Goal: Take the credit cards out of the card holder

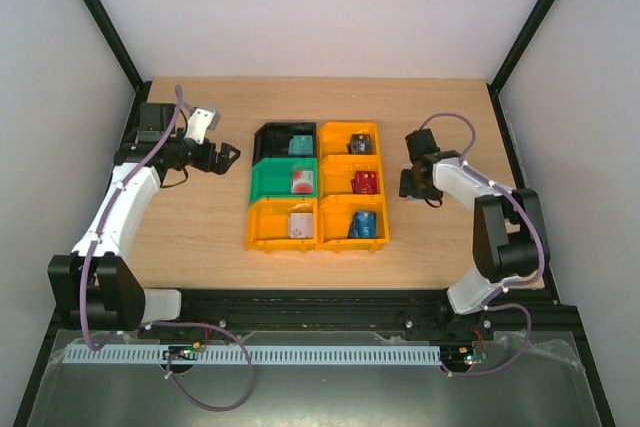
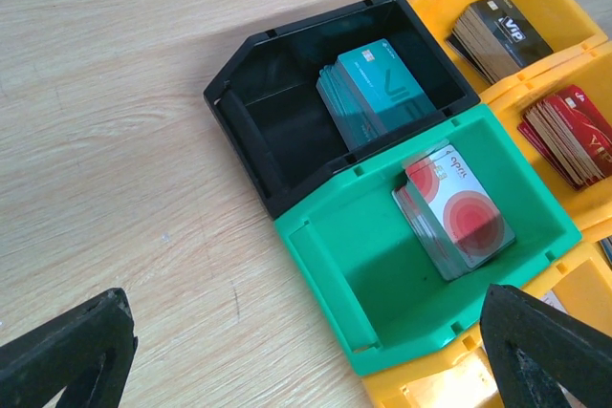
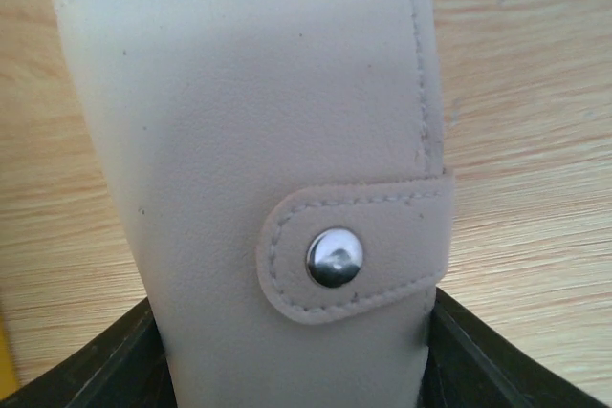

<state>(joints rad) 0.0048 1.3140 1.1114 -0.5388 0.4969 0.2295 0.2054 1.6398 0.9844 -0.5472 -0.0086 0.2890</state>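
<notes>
- The card holder (image 3: 258, 140), a pale stitched leather sleeve, sits between the fingers of the right gripper (image 1: 415, 184), on the right of the table (image 1: 200, 227), just right of the block of bins (image 1: 316, 197).
- The right jaws are drawn in against the holder's two long edges. The leather seems to meet both fingers, so I judge it gripped, though how firmly is not clear.
- In the right wrist view the holder's long axis runs straight away from the wrist, in line with the fingers.
- Its closing tab (image 3: 382, 226) wraps round from the right edge in that view, and the snap stud (image 3: 335, 256) is fastened and faces the camera.
- No credit cards show inside it; the closed flap hides them.
- The left gripper (image 1: 222, 157) hangs with its jaws wide apart and holds nothing. It is left of the bins, beside the black bin (image 2: 249, 112) and green bin (image 2: 325, 265).
- The holder is well apart from the left gripper, with the whole block of bins between them.
- The right arm is therefore the nearer; the left would probably have to reach rightward across the bins to undo the tab.
</notes>
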